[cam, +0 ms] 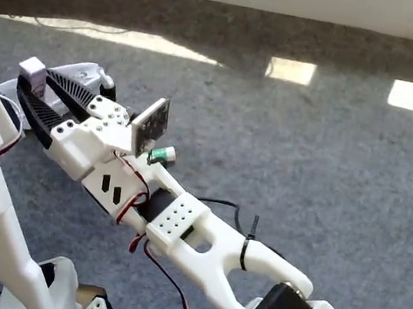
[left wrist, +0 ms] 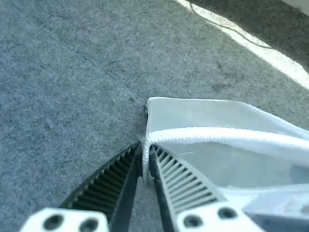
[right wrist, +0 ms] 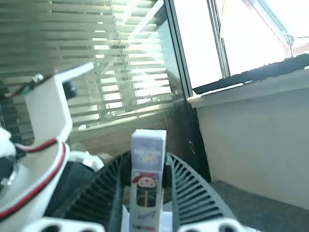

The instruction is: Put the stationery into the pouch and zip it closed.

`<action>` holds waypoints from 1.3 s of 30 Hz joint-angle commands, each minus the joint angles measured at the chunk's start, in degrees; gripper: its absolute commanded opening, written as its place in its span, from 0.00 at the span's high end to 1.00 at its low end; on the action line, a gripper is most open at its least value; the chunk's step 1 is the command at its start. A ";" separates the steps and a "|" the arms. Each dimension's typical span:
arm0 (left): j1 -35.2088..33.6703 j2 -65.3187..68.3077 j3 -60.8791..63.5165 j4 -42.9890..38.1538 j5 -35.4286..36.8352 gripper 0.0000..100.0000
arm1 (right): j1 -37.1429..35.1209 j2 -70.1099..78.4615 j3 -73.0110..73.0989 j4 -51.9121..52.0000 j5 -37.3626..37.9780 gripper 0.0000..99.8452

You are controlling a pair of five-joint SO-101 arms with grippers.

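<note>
Pouch (left wrist: 217, 145), white and soft, has a corner held up off the grey carpet (left wrist: 72, 72). The left gripper (left wrist: 145, 151) is pinched together on its corner, right at the end of the zip edge (left wrist: 231, 137). The right gripper (right wrist: 146, 162) is clamped on a small stationery box (right wrist: 147, 188) with a cartoon print, held upright off the carpet and tilted toward a window. The task looks early: this box is not yet in the pouch, and the zipping is left to do. Whether anything already sits inside I cannot tell. The zip edge runs away from the pinch, so the mouth likely lies along it. Open carpet beside and beyond the pouch gives the right arm (cam: 201, 239) room to come down.
</note>
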 commanded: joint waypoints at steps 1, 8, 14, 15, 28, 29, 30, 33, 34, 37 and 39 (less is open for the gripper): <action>0.75 0.84 0.48 -0.62 0.26 0.99 | 1.63 -3.91 -3.47 -2.51 -0.35 1.00; 0.84 0.84 0.48 -0.26 0.26 0.99 | 1.80 0.40 -3.91 -2.68 -0.35 1.00; 0.84 0.84 0.48 -0.26 0.26 0.99 | 3.91 8.13 -7.25 -2.77 -0.35 1.00; 0.84 0.84 0.48 -0.26 0.26 0.99 | 4.26 8.84 -7.78 -2.77 -0.35 1.00; 0.84 0.92 0.57 -0.26 0.26 0.99 | 1.80 9.45 -7.87 -2.51 -0.35 0.92; 0.84 0.92 0.57 -0.26 0.26 0.99 | 1.63 9.45 -7.87 -2.51 -0.35 0.90; 0.84 0.92 0.57 -0.35 0.26 0.99 | 1.63 9.45 -7.78 -2.51 -0.35 0.88; 0.84 0.92 0.57 -0.44 0.26 0.99 | 1.63 9.45 -7.78 -2.51 -0.35 0.87; 0.84 0.92 0.57 -0.44 0.26 0.99 | 1.71 9.36 -7.78 -2.51 -0.35 0.87; 0.84 0.92 0.57 -0.53 0.26 0.99 | 1.71 7.43 -6.46 -2.42 -0.35 0.87; 0.84 0.92 0.57 -0.53 0.26 0.99 | 1.36 4.79 -4.79 -2.42 -0.35 0.87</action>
